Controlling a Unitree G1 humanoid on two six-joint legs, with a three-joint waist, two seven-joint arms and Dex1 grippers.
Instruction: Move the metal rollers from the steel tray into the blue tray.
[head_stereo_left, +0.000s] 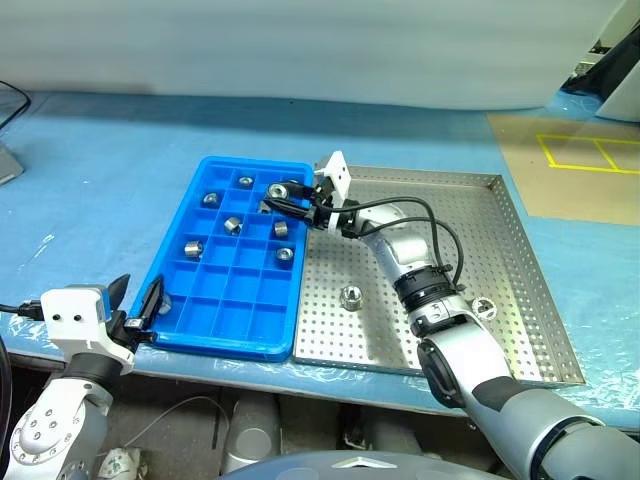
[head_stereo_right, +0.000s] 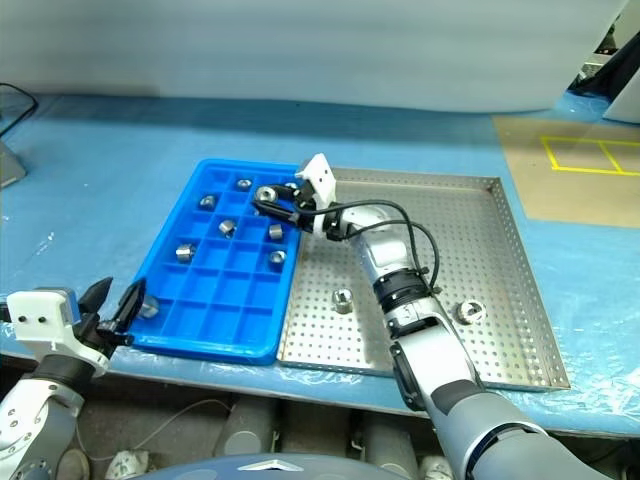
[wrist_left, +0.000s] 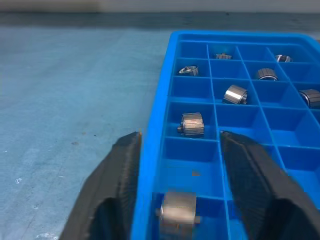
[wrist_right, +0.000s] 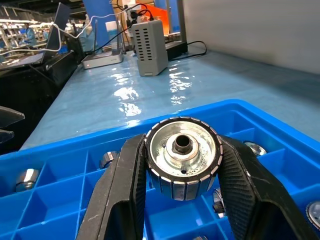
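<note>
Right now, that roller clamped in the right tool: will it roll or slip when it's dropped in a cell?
The roller looks like solid metal, so probably rigid and heavy for its size. Its ribbed rim may help the right tool resist slipping. Being round, it could roll, but the blue tray cell walls should stop it.

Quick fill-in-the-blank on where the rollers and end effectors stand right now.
1. The right end effector is shut on a ____.
2. It holds it over the ____ tray.
3. ____ rollers lie on the steel tray.
4. The left end effector is ____, a roller lying in the tray below its fingers.

Missing: roller; blue; Two; open
</note>
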